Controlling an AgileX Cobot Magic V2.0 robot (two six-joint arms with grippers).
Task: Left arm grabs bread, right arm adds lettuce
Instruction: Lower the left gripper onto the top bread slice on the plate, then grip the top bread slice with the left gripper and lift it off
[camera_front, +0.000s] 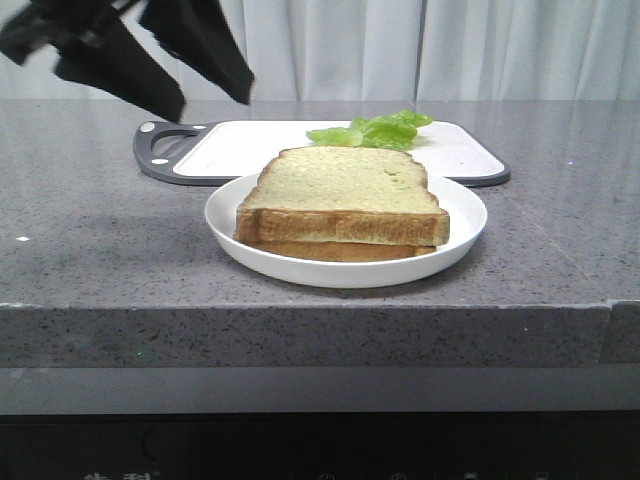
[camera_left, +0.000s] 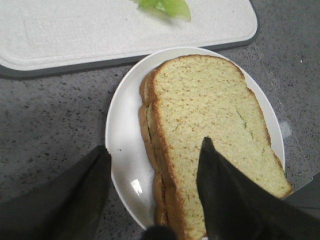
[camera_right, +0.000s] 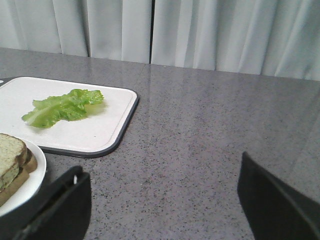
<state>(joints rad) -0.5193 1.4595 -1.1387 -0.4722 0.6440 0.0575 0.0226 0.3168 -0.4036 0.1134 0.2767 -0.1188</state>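
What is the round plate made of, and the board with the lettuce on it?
The plate looks like glazed white ceramic, maybe melamine: it is smooth and shows a small shiny glint. The board seems to be matte white plastic with a dark grey rim, probably rubbery, and a moulded handle hole.

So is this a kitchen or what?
Probably a kitchen-style counter set up for a robot: a grey speckled stone worktop, a white cutting board with lettuce, and stacked bread on a white plate.

Front level, left wrist overhead, sharing plate (camera_front: 460, 235)
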